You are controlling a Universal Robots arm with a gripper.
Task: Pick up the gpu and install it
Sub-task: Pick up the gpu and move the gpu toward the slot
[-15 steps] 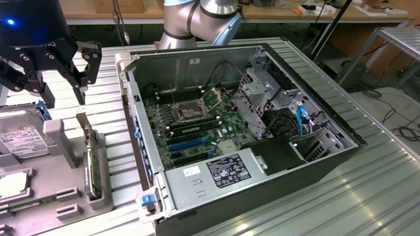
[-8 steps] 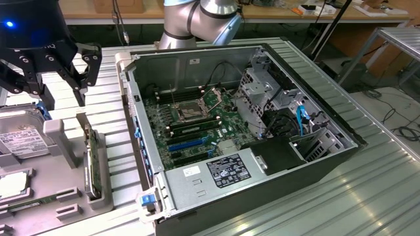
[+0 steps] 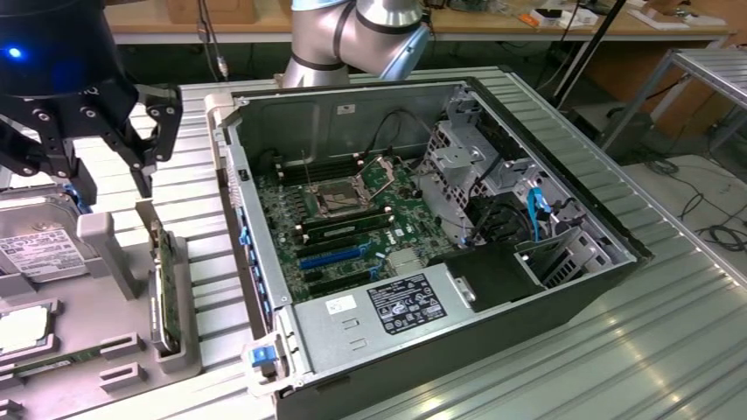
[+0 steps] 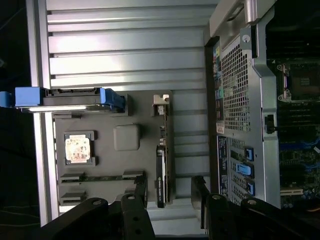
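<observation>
The gpu (image 3: 159, 280) stands on its edge in a slot of the grey parts holder (image 3: 117, 262), at the exterior view's left beside the computer case. In the wrist view the gpu (image 4: 160, 172) shows edge-on as a thin dark card. My gripper (image 3: 117, 188) hangs above the card's far end, open and holding nothing. Its two black fingers (image 4: 140, 197) stand on either side of the card's line, apart from it, and the gripper (image 4: 170, 196) touches nothing.
The open computer case (image 3: 561, 219) lies on its side, its motherboard (image 3: 338, 219) with blue slots exposed. The holder also carries a hard drive (image 3: 35, 249), a processor chip (image 4: 78, 149) and a RAM stick (image 4: 102, 177). All rest on a ribbed metal table (image 3: 607, 350).
</observation>
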